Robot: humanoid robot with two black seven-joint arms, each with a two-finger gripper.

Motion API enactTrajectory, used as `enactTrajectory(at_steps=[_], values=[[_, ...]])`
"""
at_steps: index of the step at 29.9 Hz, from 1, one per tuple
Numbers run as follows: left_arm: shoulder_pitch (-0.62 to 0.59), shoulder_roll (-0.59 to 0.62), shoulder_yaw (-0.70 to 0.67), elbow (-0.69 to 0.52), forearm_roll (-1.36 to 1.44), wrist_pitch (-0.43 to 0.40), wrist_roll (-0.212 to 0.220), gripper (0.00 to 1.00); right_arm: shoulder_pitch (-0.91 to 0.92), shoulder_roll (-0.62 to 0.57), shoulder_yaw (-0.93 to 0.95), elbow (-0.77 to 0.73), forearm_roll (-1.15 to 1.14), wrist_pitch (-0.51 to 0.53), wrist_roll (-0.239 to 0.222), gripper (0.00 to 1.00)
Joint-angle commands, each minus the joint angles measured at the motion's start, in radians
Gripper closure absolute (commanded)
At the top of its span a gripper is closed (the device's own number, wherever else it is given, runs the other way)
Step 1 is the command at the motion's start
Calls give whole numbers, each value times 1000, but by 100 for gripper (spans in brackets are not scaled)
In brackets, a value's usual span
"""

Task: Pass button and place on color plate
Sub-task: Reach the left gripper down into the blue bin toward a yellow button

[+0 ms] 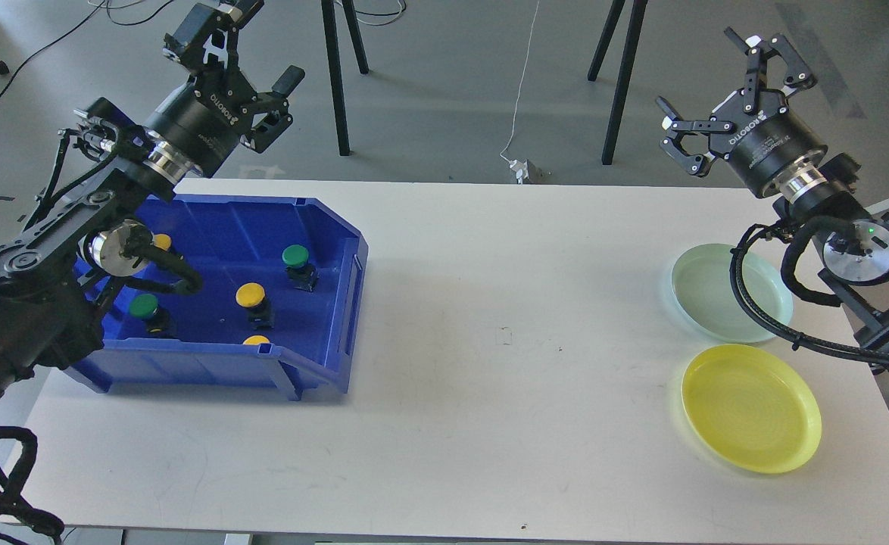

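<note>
A blue bin (pixel 338 303) on the table's left holds several push buttons: a green one (pixel 296 257), a yellow one (pixel 251 296), another green one (pixel 144 306), and a yellow one (pixel 256 341) at the front wall. A further yellow cap (pixel 161 241) shows behind my left arm. My left gripper (pixel 251 57) hangs open and empty above the bin's back edge. At the right lie a pale green plate (pixel 706 291) and a yellow plate (pixel 751 409). My right gripper (pixel 706 79) is open and empty, raised behind the green plate.
The white table (pixel 505 303) stretches between bin and plates. Black tripod legs (pixel 335 76) and cables stand on the floor behind the table. My right arm's cable (pixel 762 318) loops over the green plate.
</note>
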Motion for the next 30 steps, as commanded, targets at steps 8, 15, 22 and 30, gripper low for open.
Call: enactTrajectory(at_steps=[8, 15, 22, 30], values=[[-1, 25, -25, 45, -219, 0, 0, 0, 0, 8, 5, -13, 0, 0, 3, 1], [37, -21, -108, 113, -399, 0, 0, 0, 0, 7, 6, -11, 1, 0, 7, 1], [80, 58, -143, -149, -347, 0, 0, 0, 1, 8, 12, -11, 1, 0, 9, 1], [10, 377, 103, -513, 73, 0, 0, 1, -25, 15, 23, -13, 1, 0, 12, 1]])
